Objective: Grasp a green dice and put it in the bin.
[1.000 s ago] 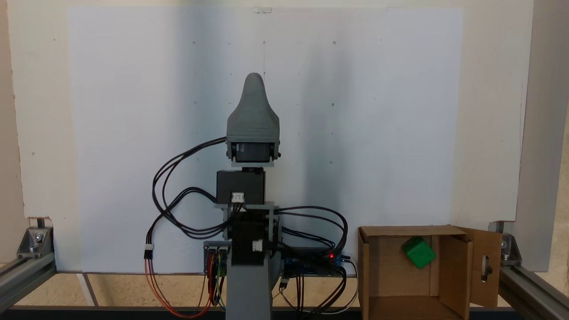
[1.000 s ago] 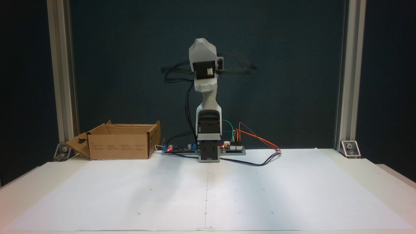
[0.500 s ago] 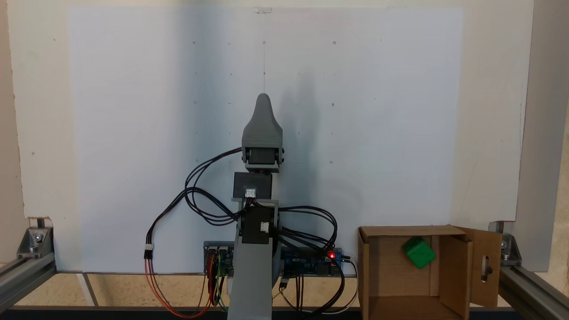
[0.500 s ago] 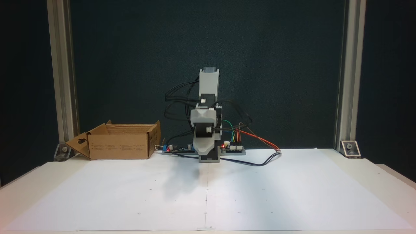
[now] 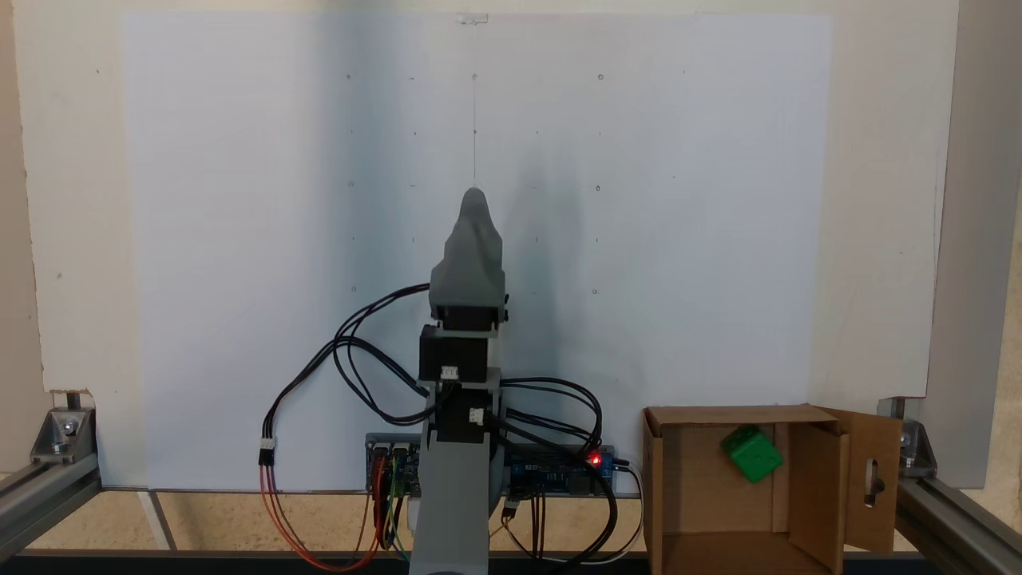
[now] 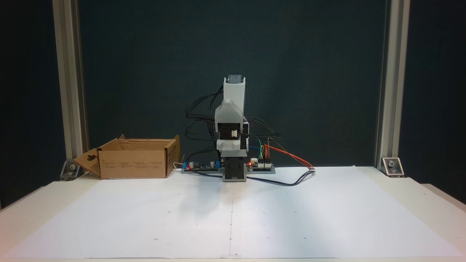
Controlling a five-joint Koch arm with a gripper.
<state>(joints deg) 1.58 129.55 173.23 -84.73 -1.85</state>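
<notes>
The green dice (image 5: 751, 454) lies inside the bin (image 5: 703, 487), a brown cardboard box with open flaps, tilted against the box's far right part. In a fixed view the bin (image 6: 133, 163) stands left of the arm's base, and its wall hides the dice. The arm (image 6: 232, 120) is folded low over its base. My gripper (image 5: 476, 200) points along the white sheet's middle line, well away from the bin, with nothing in it. From above its jaws lie one over the other, so their gap is hidden.
A large white paper sheet (image 5: 239, 239) covers the table. Circuit boards (image 6: 260, 166) and loose cables (image 5: 319, 375) sit around the arm's base. Aluminium frame posts (image 6: 389, 83) stand at both rear corners.
The arm has folded down and drawn back toward its base, so the gripper tip sits lower and closer in. The dice has stayed in the bin.
</notes>
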